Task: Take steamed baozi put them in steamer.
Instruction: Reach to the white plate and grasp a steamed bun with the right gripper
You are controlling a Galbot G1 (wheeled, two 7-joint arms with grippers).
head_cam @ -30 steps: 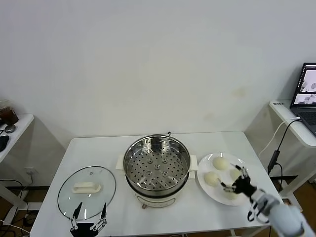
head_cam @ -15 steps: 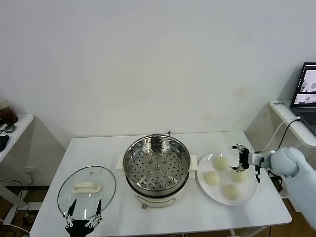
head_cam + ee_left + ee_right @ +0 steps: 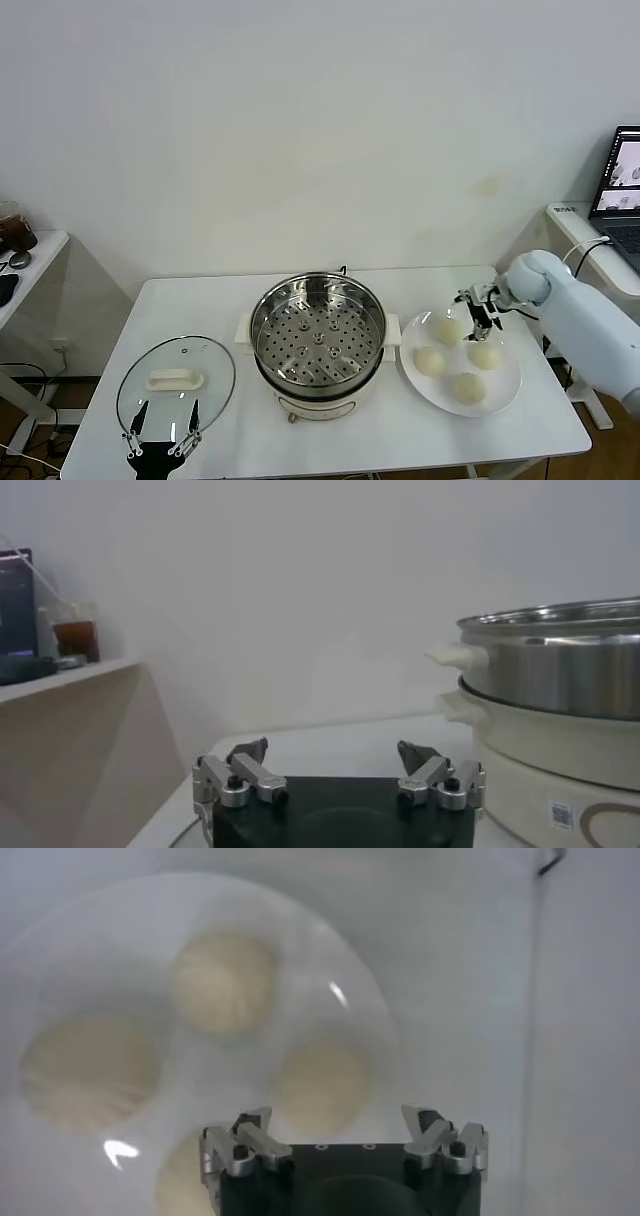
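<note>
Four pale round baozi lie on a white plate (image 3: pixel 505 395) right of the steamer: one at the far left (image 3: pixel 447 328), one at the left (image 3: pixel 428 361), one at the right (image 3: pixel 485 354), one at the front (image 3: pixel 467 388). The steamer (image 3: pixel 318 335) is a shiny steel pot with a bare perforated tray, mid-table. My right gripper (image 3: pixel 480 305) hovers open above the plate's far part, holding nothing. In the right wrist view the right gripper (image 3: pixel 345 1118) hangs over the nearest baozi (image 3: pixel 322 1084), with others (image 3: pixel 225 981) beyond. My left gripper (image 3: pixel 160 445) is open and empty at the table's front left.
A round glass lid (image 3: pixel 175 385) with a white handle lies left of the steamer, right behind my left gripper. The left wrist view shows the steamer's side (image 3: pixel 560 670). A laptop (image 3: pixel 625 185) sits on a side table at the right; a cup (image 3: pixel 15 230) stands at the far left.
My right gripper has moved from the plate's front right across to its far part. My left gripper has shifted slightly left. The baozi have not moved.
</note>
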